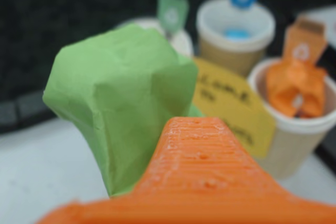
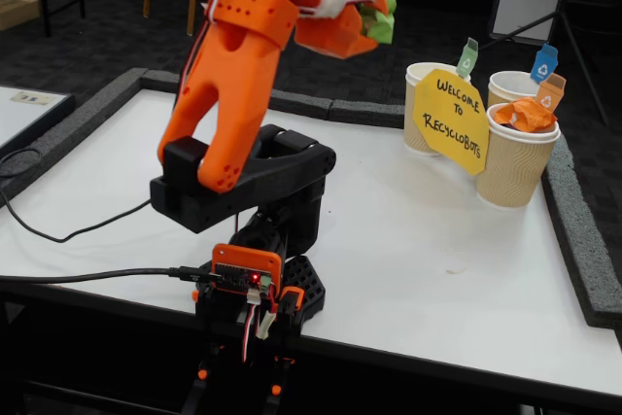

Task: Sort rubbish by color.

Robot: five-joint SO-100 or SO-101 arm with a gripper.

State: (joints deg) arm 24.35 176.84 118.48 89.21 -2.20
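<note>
In the fixed view you have the arm's base (image 2: 255,284) at the table's (image 2: 408,240) near edge, with three cups clustered at the far right. The gripper (image 2: 374,15) hangs high above the table with a paper wad (image 2: 382,13) between its fingers, left of the cups. A sign (image 2: 451,120) leans on the cups' front; another wad (image 2: 523,115) sits in the nearest cup (image 2: 515,167), and in the wrist view a third wad (image 1: 237,33) lies in the cup (image 1: 235,35) behind it.

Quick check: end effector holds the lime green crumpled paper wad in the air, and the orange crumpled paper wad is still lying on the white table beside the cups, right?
Not quite. The end effector does hold the lime green crumpled paper wad in the air, but the orange crumpled paper wad sits inside the orange-tagged beige ribbed paper cup, as the wrist view shows.
</note>
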